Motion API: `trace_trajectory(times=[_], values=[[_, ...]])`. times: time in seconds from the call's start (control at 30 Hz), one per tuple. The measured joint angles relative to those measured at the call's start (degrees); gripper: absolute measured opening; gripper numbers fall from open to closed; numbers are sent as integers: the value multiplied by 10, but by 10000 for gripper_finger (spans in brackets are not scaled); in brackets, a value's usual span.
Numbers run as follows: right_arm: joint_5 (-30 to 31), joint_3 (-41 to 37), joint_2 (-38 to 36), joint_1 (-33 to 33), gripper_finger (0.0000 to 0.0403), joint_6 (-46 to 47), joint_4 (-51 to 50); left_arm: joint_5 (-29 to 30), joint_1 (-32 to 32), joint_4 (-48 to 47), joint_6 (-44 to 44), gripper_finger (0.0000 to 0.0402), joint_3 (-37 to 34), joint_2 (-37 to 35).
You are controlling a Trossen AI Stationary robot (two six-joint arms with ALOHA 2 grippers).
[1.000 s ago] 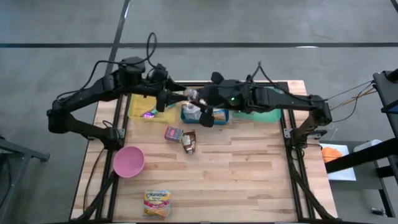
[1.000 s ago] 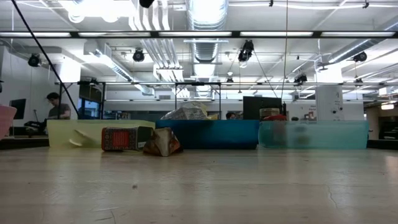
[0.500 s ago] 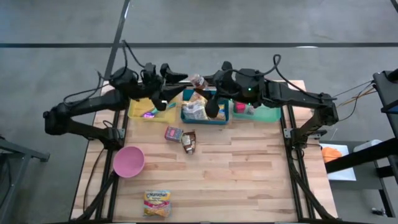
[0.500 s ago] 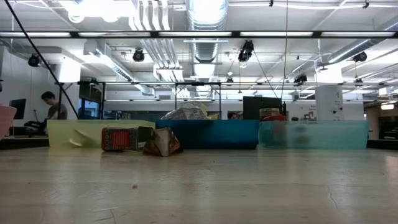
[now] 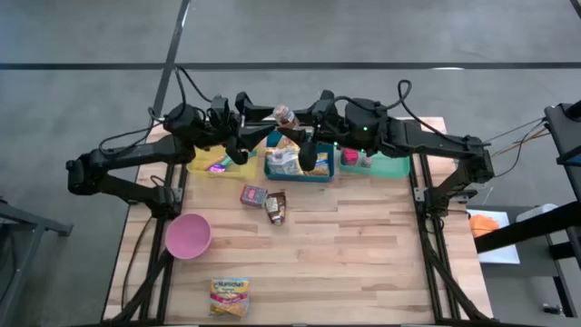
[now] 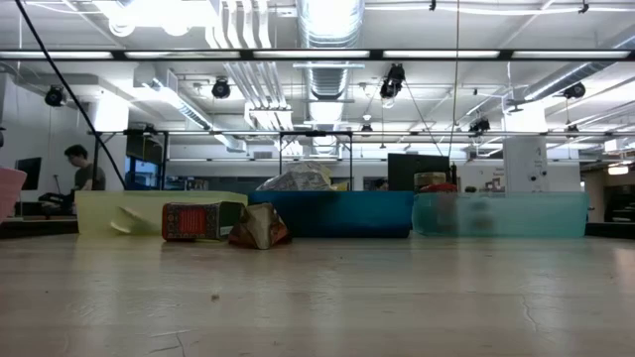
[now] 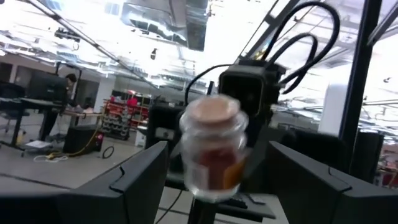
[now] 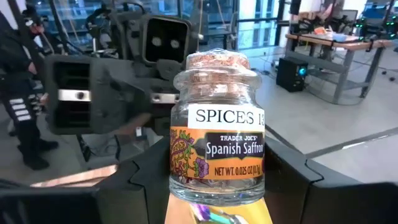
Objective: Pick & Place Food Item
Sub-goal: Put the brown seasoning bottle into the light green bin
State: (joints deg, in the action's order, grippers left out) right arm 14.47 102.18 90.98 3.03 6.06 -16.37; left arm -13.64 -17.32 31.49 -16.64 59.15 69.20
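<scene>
Above the blue plastic bin, small clear glass cork-topped saffron jar sits mid-handover: right gripper clenched on it, left gripper jaws spread either side w/o contact; next prob. left closes, then right lets go.

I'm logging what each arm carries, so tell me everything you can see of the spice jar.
The spice jar is small, clear glass with a cork stopper and a white, orange and black label reading Spanish Saffron. It stands upright in the right gripper, lifted above the far edge of the table, over the blue bin. The left gripper faces it with fingers on either side; whether they touch it cannot be told.
</scene>
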Motion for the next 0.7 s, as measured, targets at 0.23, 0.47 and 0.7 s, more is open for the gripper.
trace_trajectory(times=[0.23,0.47,0.7], values=[[-15,-10,0,-1,187,11,19,-40,0,1,0,274,26,24],[-38,-12,0,-4,187,7,22,-48,0,3,-14,275,31,31],[-60,-14,14,-5,187,4,37,-50,2,7,-34,276,41,52]])
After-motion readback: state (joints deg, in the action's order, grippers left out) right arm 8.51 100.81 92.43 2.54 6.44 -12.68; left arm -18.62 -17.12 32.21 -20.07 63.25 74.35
